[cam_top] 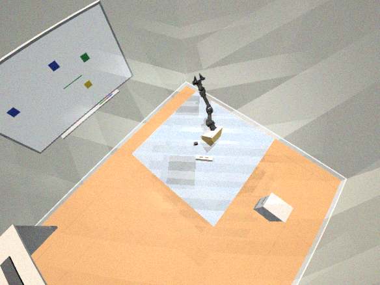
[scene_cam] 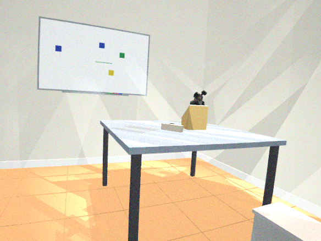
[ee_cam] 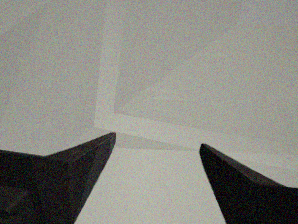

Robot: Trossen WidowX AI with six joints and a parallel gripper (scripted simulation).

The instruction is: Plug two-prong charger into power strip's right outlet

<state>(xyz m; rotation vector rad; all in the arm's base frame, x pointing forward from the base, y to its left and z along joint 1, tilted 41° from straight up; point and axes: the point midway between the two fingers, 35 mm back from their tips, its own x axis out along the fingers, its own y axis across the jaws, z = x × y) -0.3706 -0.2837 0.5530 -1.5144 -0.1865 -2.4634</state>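
Observation:
The power strip [cam_top: 204, 158] [scene_cam: 172, 127] is a pale, low bar lying on the table, with small dark marks on its top in the top view. A small dark block [cam_top: 195, 143], seemingly the charger, lies on the table a short way from the strip; its prongs are too small to make out. My gripper [cam_top: 198, 76] [scene_cam: 200, 94] [ee_cam: 157, 142] is open and empty, raised at the far end of the outstretched arm, well away from strip and charger. The wrist view shows only wall between the fingertips.
A tan wedge-like block [cam_top: 215, 136] [scene_cam: 198, 118] stands on the table [cam_top: 228, 182] [scene_cam: 220, 140] between the arm's base and the strip, close to both. A white cabinet [cam_top: 278, 207] [scene_cam: 286, 217] stands on the floor beside the table. A whiteboard [cam_top: 36, 94] [scene_cam: 79, 71] hangs on the wall.

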